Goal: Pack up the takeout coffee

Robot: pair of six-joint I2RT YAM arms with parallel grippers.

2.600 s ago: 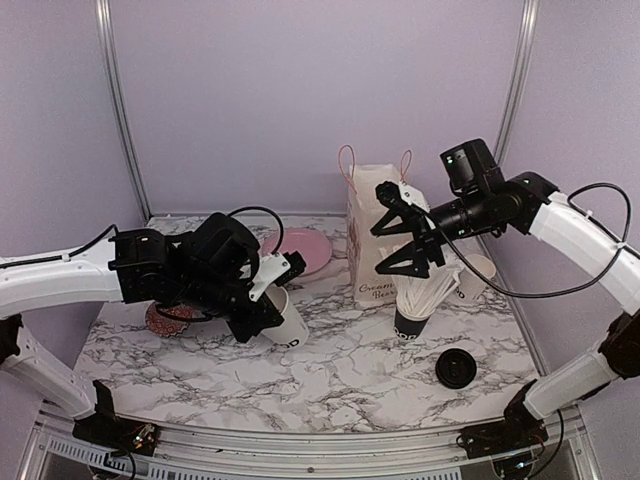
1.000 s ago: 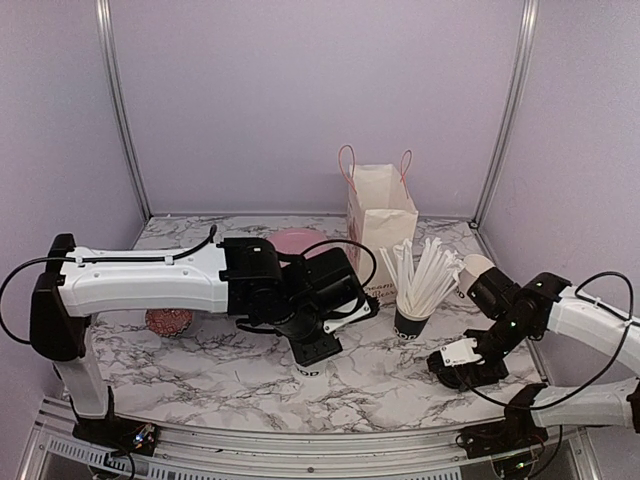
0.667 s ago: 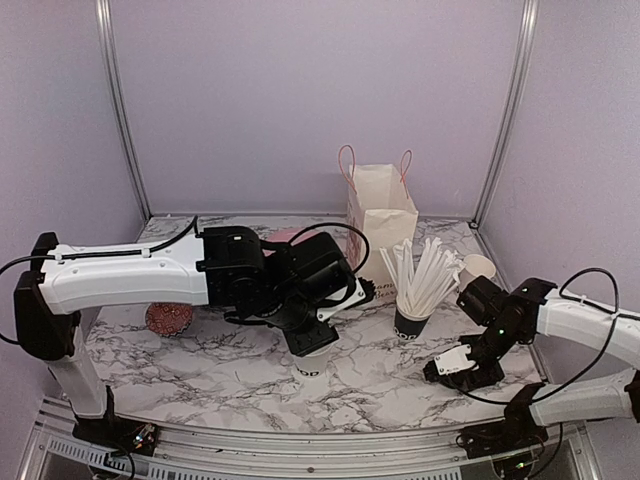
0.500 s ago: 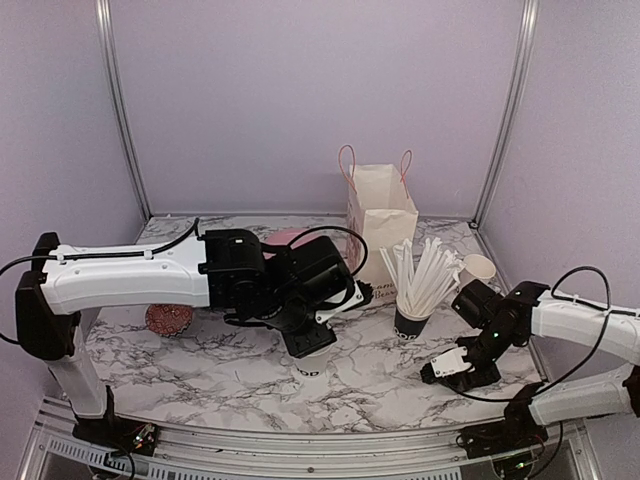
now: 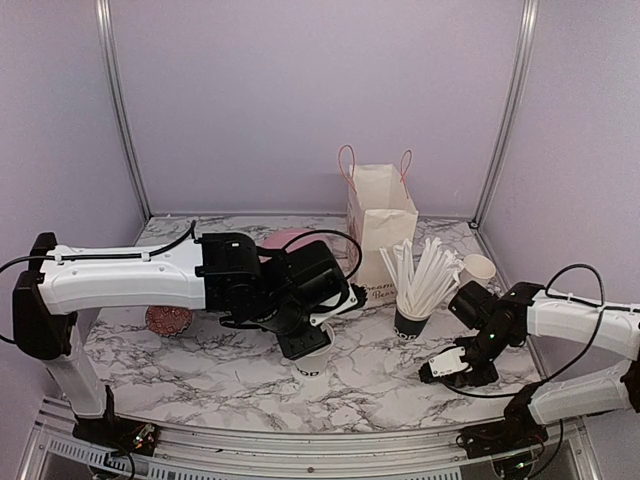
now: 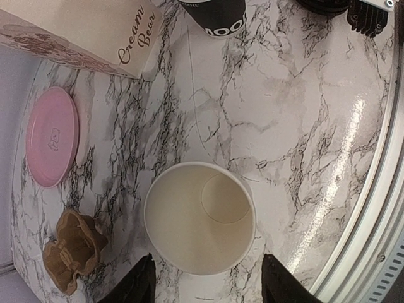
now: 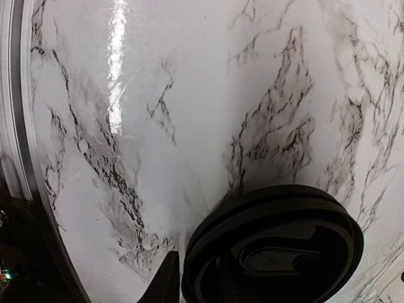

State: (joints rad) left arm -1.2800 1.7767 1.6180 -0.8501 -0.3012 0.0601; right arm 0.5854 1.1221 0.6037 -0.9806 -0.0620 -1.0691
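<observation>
A white paper takeout cup [image 6: 189,221] stands lidless on the marble, its lettered side showing under my left gripper [image 5: 305,345]. The left gripper [image 6: 208,278] is open. Its fingers [image 6: 144,281] flank the cup's near side, with slivers of marble between them and the rim. Low at the front right, my right gripper [image 5: 450,368] covers the black lid. In the right wrist view the right gripper [image 7: 192,287] is closing on the lid [image 7: 278,252]. One finger [image 7: 167,281] stands just outside its rim. A second lidless white cup [image 5: 478,268] stands at the far right.
A paper bag [image 5: 380,225] with pink handles stands at the back centre. The black cup of white straws [image 5: 412,318] is just in front of it. A pink plate [image 6: 52,136] and a brown cardboard cup holder lie to the left. The metal front rail [image 6: 379,208] runs close by.
The right gripper came down from high above the table and its jaws narrowed onto the lid. The left arm shifted a little to the right above the cup, which stayed put.
</observation>
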